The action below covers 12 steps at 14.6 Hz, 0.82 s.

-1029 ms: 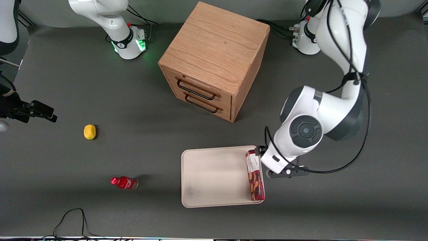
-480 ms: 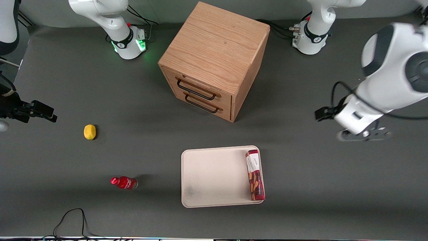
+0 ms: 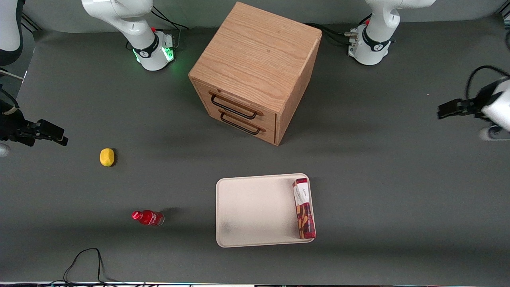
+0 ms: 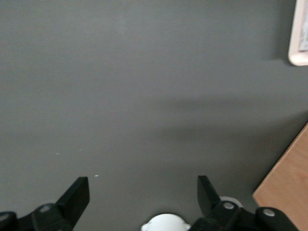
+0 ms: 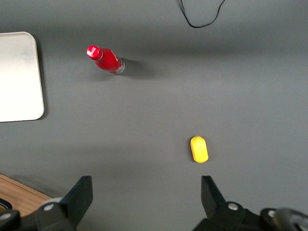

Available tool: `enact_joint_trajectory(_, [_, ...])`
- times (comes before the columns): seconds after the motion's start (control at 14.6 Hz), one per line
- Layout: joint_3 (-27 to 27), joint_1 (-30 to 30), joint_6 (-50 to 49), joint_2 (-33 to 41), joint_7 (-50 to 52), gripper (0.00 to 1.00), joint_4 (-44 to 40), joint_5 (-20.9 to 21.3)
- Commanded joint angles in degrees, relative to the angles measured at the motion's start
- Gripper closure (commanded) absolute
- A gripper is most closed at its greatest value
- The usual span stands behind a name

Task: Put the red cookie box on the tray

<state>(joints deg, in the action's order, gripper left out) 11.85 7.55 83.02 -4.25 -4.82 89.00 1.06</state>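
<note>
1. Your red cookie box [image 3: 304,208] lies flat in the tray [image 3: 255,211], along its edge toward the working arm.
2. Your gripper [image 4: 143,192] hangs wide, empty, well apart over bare table; placement looks done.

The red cookie box [image 3: 304,208] lies flat on the cream tray [image 3: 255,211], along the rim toward the working arm's end. The gripper [image 3: 442,111] hangs well apart, above bare table [image 3: 378,167].

Dark grey mat [image 3: 119,99] over whole table, wood drawer cabinet [image 3: 255,71] in middle, soft even light.
</note>
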Motion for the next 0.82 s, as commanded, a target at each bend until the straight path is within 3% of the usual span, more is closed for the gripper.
enact_joint_trajectory(0.0, [3.01, 2.55, -2.15, 0.92, -0.65, 0.0, -0.14, -0.09])
enact_joint_trajectory(0.21, [-0.41, -0.85, -5.84, -0.05, 5.43, 0.0, -3.3, 0.09])
enact_joint_trajectory(0.48, [-13.22, -12.8, -5.85, -0.14, 5.78, 0.0, -3.66, 1.05])
enact_joint_trajectory(0.75, [-14.05, -11.78, -6.73, -0.14, 5.87, 0.0, -4.36, 2.37])
